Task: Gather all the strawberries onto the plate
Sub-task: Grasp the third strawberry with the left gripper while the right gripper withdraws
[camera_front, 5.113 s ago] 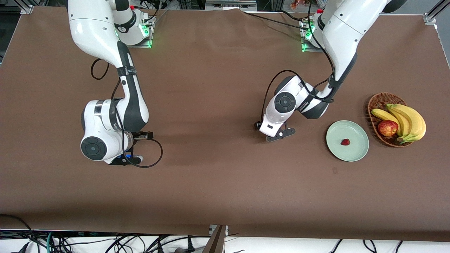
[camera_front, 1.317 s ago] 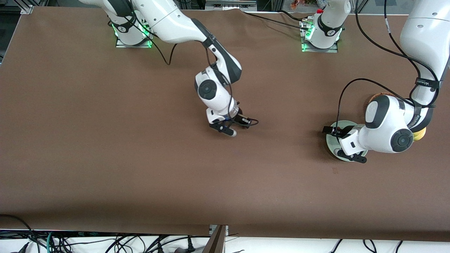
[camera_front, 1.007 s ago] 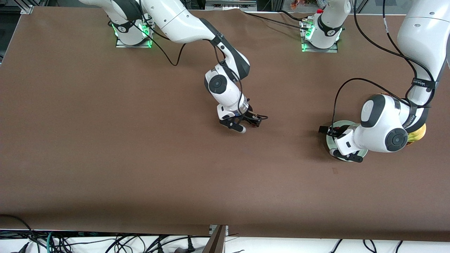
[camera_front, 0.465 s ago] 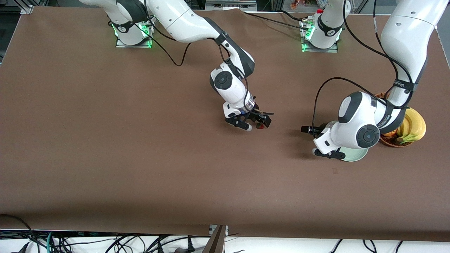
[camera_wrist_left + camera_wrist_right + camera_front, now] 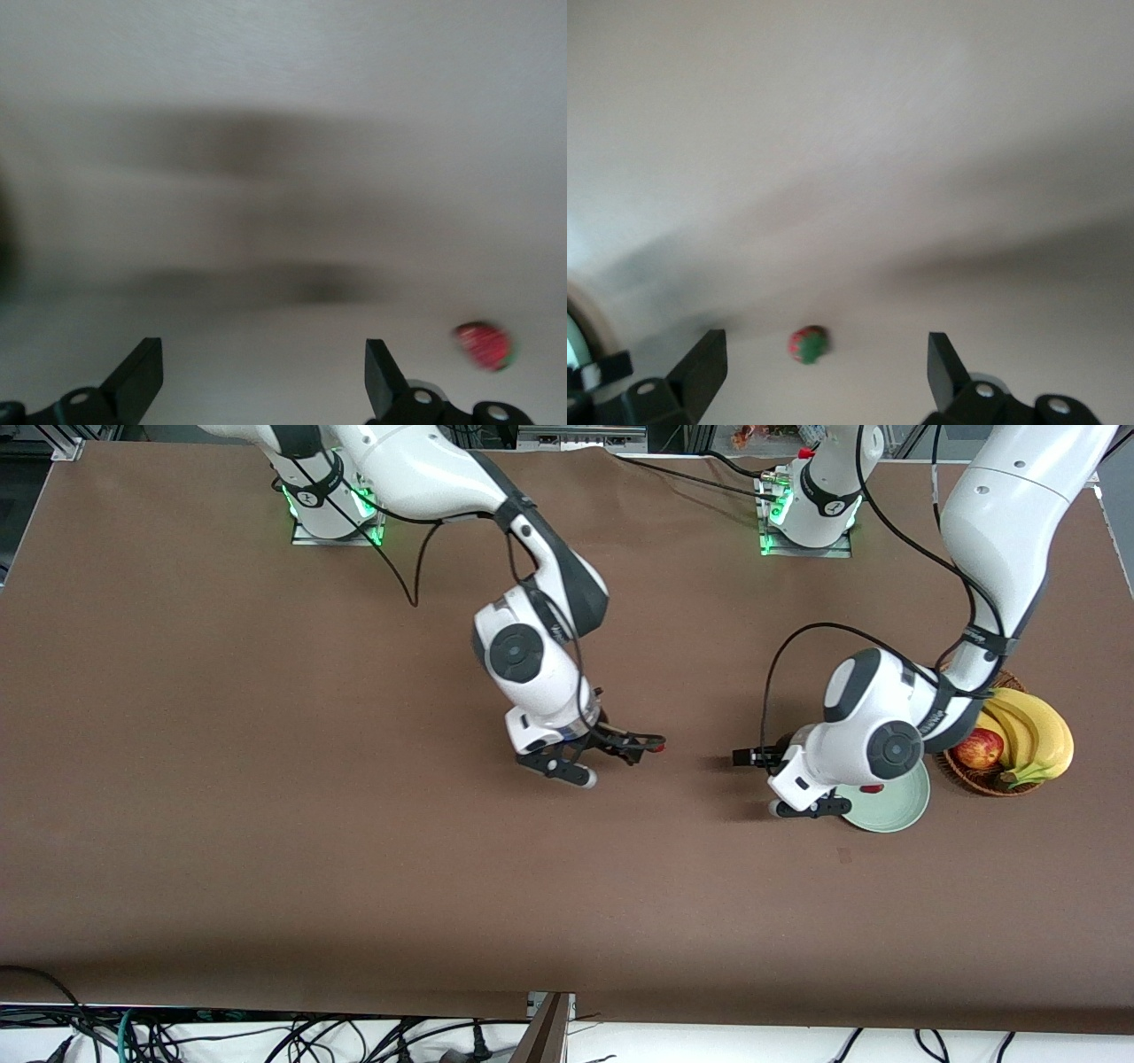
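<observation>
One strawberry [image 5: 660, 748] lies on the bare table between the two grippers; it also shows as a strawberry [image 5: 808, 344] with a green cap and as a red strawberry [image 5: 483, 345]. My right gripper [image 5: 602, 762] [image 5: 822, 367] hangs open just beside it, toward the right arm's end. My left gripper [image 5: 791, 804] [image 5: 263, 372] is open and holds nothing, low over the table at the rim of the mint-green plate [image 5: 899, 815]. A red sliver of another strawberry [image 5: 873, 788] peeks out on the plate under the left arm, which hides most of the plate.
A wicker basket [image 5: 970, 775] with bananas [image 5: 1032, 731] and a red-yellow apple [image 5: 977, 747] stands beside the plate at the left arm's end. Brown cloth covers the table.
My right gripper opened, dropped the strawberry on the table and drew back toward its own end. My left arm swung off the plate toward the table's middle.
</observation>
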